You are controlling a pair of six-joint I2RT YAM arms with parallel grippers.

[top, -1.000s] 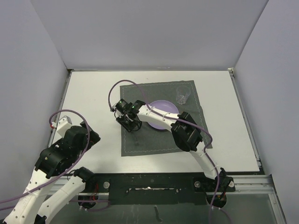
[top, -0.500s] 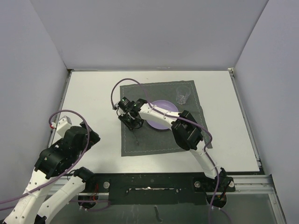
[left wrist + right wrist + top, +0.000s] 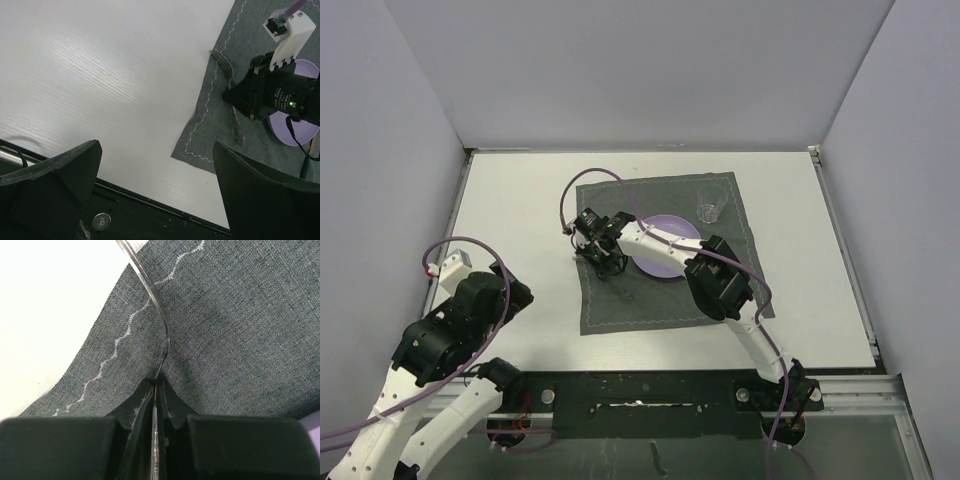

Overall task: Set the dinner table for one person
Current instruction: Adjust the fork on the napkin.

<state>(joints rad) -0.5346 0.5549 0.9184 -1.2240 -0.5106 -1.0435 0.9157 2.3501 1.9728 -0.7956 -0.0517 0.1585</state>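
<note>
the white surface (image 3: 520, 220) fills the floor between the pale walls, with its metal rail at the near edge where both arms are bolted. a dark grey stitched placemat (image 3: 660, 300) lies on it, a little right of the middle. a purple plate (image 3: 675, 228) sits on the placemat, and a clear glass (image 3: 710, 205) stands upright near the mat's far right corner, apart from the plate.

the right arm reaches across the plate to the placemat's left part. there the right pincer (image 3: 605, 265) is pressed together on a metal fork (image 3: 225, 67). in the right wrist view the two dark fingers (image 3: 137, 400) squeeze the fork's thin shaft from both sides, just above the grey cloth (image 3: 240, 315). the left wrist view shows the fork lying aslant, its tines over the mat's left stitched border and toward the far side, just beside the plate (image 3: 287, 132). whether it rests on the cloth or is slightly raised, i cannot tell.

the left pincer (image 3: 156, 150) hangs spread wide over the bare near-left part of the surface, holding nothing, well apart from the mat's corner (image 3: 210, 125).
</note>
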